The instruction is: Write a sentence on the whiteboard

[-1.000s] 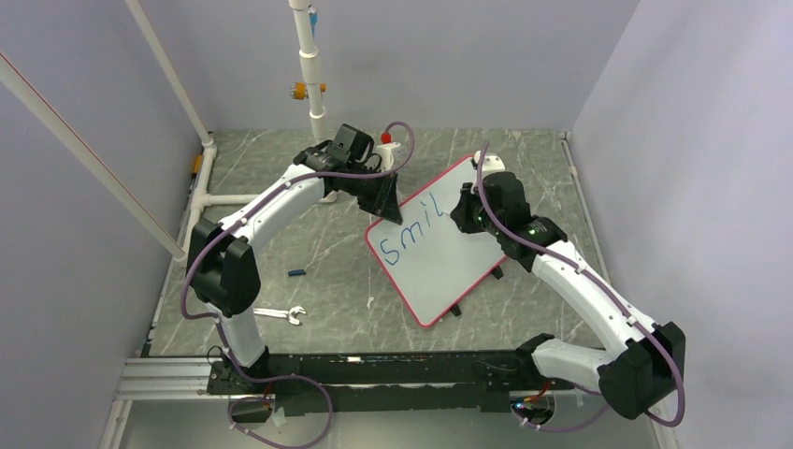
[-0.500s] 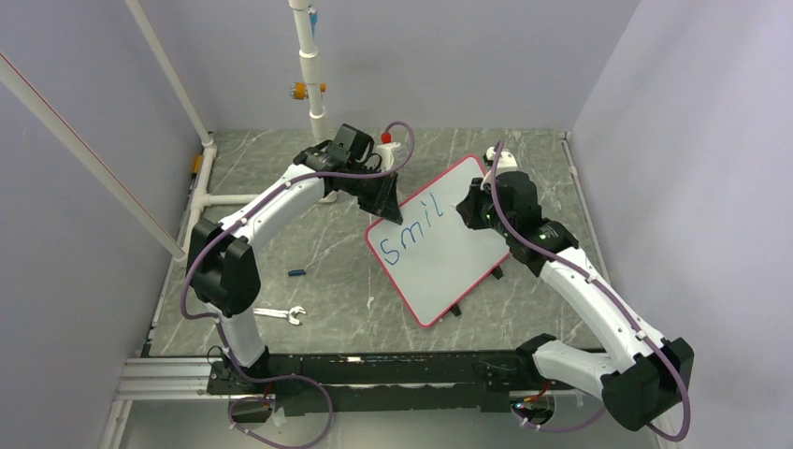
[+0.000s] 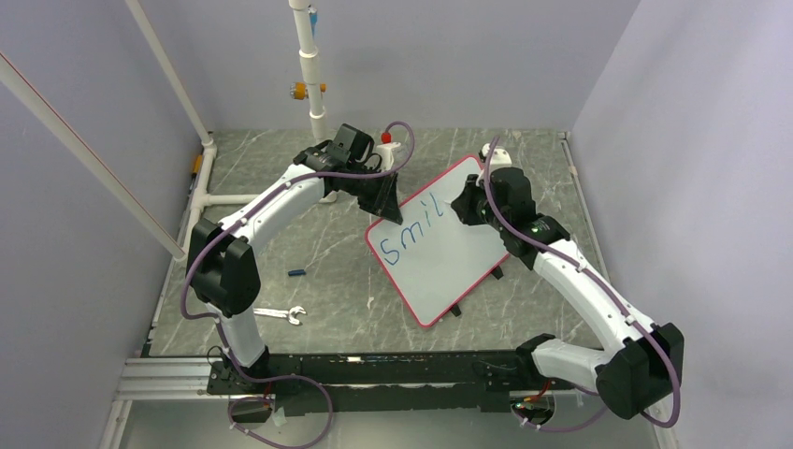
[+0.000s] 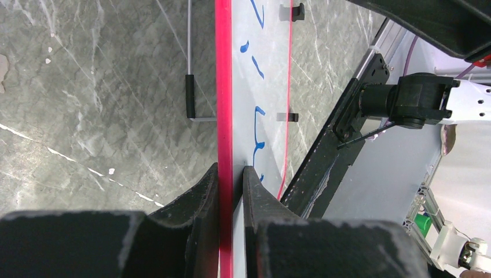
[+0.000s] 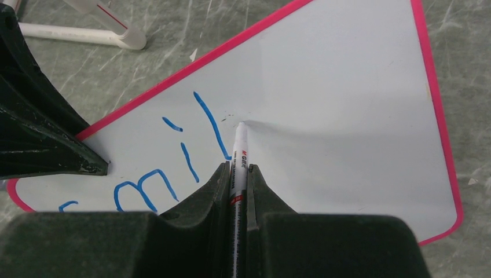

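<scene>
The whiteboard (image 3: 458, 267), white with a red rim, lies tilted in the middle of the table. The sentence (image 3: 411, 228) reads "Smil" in blue. My left gripper (image 3: 382, 211) is shut on the whiteboard's upper left edge; the left wrist view shows both fingers pinching the red rim (image 4: 223, 87) at the gripper (image 4: 230, 171). My right gripper (image 3: 465, 208) is shut on a white marker (image 5: 239, 145). The marker's tip is at the board (image 5: 347, 116), just right of the "l" of the writing (image 5: 173, 162).
A small wrench (image 3: 281, 314) and a blue marker cap (image 3: 296, 272) lie on the table left of the board. A white pipe frame (image 3: 313, 84) stands at the back left. A black rail (image 3: 374, 369) runs along the near edge.
My right gripper with the marker moved slightly to the right, then returned a little leftward. The "l" now shows in full. The left arm and the board have not moved.
</scene>
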Controlling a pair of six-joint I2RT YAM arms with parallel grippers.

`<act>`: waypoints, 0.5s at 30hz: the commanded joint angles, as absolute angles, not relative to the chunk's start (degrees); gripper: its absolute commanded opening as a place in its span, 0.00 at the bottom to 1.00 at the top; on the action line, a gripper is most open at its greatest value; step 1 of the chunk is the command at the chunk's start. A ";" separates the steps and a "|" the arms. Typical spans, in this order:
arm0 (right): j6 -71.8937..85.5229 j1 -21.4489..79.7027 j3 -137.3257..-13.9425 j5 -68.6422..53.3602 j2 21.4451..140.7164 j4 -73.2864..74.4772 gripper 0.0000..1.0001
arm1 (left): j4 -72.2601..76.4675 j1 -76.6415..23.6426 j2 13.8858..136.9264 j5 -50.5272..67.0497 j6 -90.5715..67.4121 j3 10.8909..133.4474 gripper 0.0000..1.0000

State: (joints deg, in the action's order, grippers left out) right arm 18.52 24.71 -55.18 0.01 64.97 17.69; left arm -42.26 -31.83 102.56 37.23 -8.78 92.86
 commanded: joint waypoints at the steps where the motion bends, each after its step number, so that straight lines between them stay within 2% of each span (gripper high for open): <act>1: 19.16 24.24 -54.40 -0.80 65.16 14.33 0.00 | -38.67 -31.99 99.23 35.54 -6.54 94.57 0.00; 15: 18.68 21.36 -53.76 -1.65 66.80 13.42 0.00 | -38.66 -31.99 99.48 35.73 -6.68 94.57 0.00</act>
